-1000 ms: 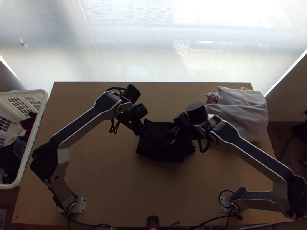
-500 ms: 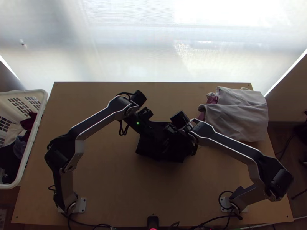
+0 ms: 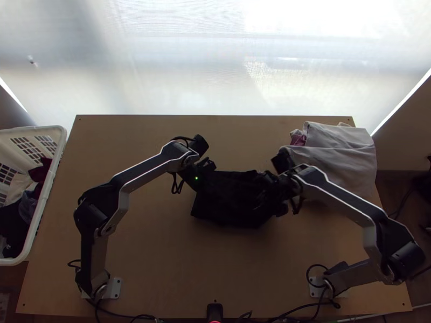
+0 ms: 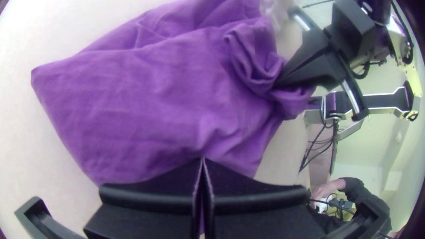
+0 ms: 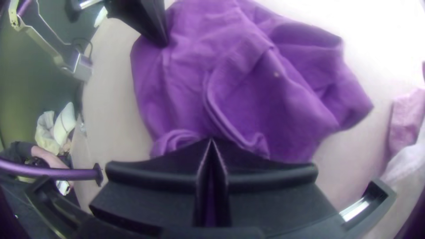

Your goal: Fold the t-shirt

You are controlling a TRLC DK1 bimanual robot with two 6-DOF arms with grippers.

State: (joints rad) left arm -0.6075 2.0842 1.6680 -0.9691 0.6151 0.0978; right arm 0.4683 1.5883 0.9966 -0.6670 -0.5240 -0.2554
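The t-shirt [image 3: 226,216] lies as a compact dark bundle mid-table in the top view. My left gripper [image 3: 201,176] is at its upper left part, my right gripper [image 3: 273,187] at its right side. In the left wrist view the purple shirt [image 4: 146,106] lies fairly flat, and my left gripper [image 4: 202,160] is shut on its cloth near one edge. Loose folds bunch around my right gripper [image 5: 211,140], shut on the shirt [image 5: 283,102] in the right wrist view. Some cloth is hidden under both sets of fingers.
A pile of pale folded cloth [image 3: 345,161] with a pinkish piece [image 3: 298,139] lies at the table's upper right. Outside the left edge stands a white laundry basket [image 3: 49,185] holding clothes. Bare wood [image 3: 178,258] stretches between the arm bases.
My left gripper has moved right and slightly down the picture onto the shirt. My right gripper first moved left and down over the cloth, then back right to the shirt's right side.
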